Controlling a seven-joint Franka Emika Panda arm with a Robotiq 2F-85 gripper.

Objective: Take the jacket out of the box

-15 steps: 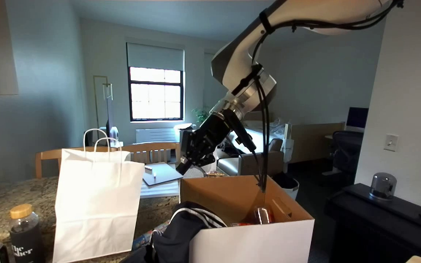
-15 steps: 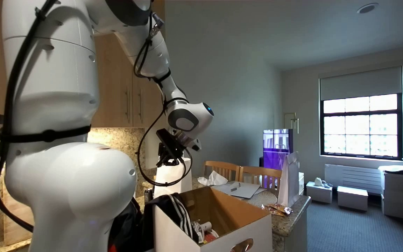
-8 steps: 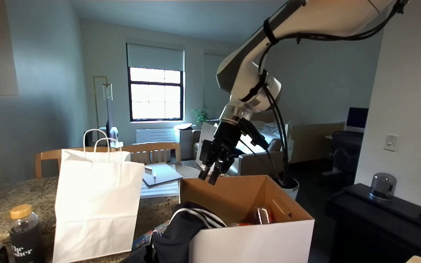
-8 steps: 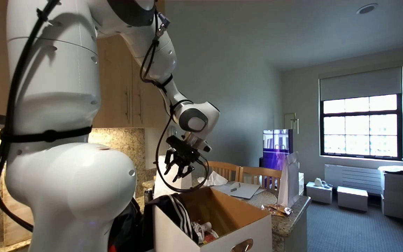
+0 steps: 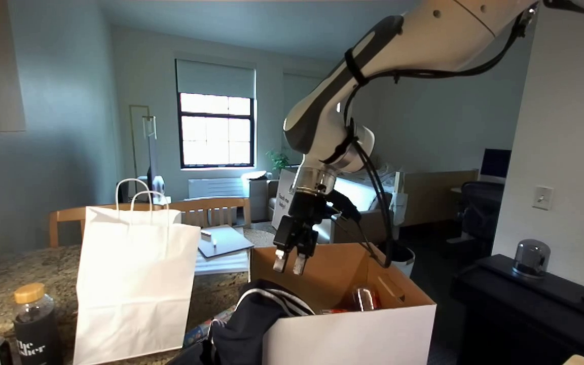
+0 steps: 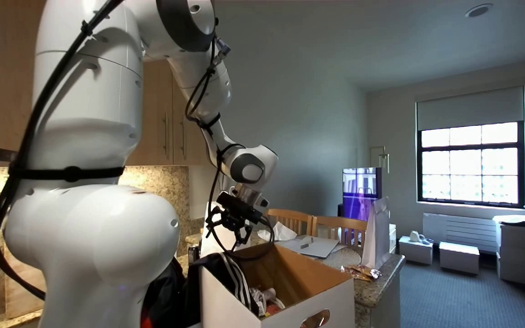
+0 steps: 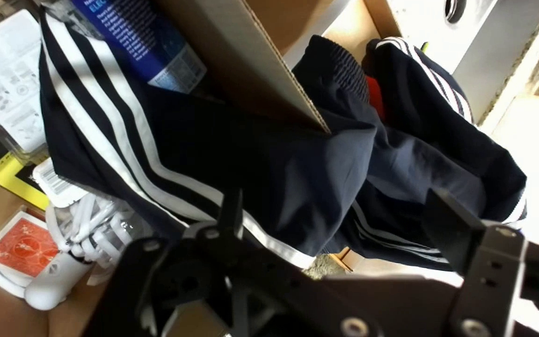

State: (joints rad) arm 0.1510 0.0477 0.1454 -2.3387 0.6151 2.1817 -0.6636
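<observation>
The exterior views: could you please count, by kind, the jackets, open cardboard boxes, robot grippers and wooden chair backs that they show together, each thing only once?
Jacket: 1
Open cardboard box: 1
Robot gripper: 1
Wooden chair backs: 2
Total: 5

A tan-capped btl (image 5: 36, 325) stood just beside a handled wht paper bag (image 5: 137, 289) on the granite ctrtop (image 5: 43, 268); wood chairs (image 6: 341, 222) stood bhd. In bkgd, both ext. views showed a window (image 6: 471, 157) w/ blind (image 6: 470, 109) part-down. In wrist view, a red-backed card (image 7: 22, 245) lay nr a wht cyl item (image 7: 53, 283).
</observation>
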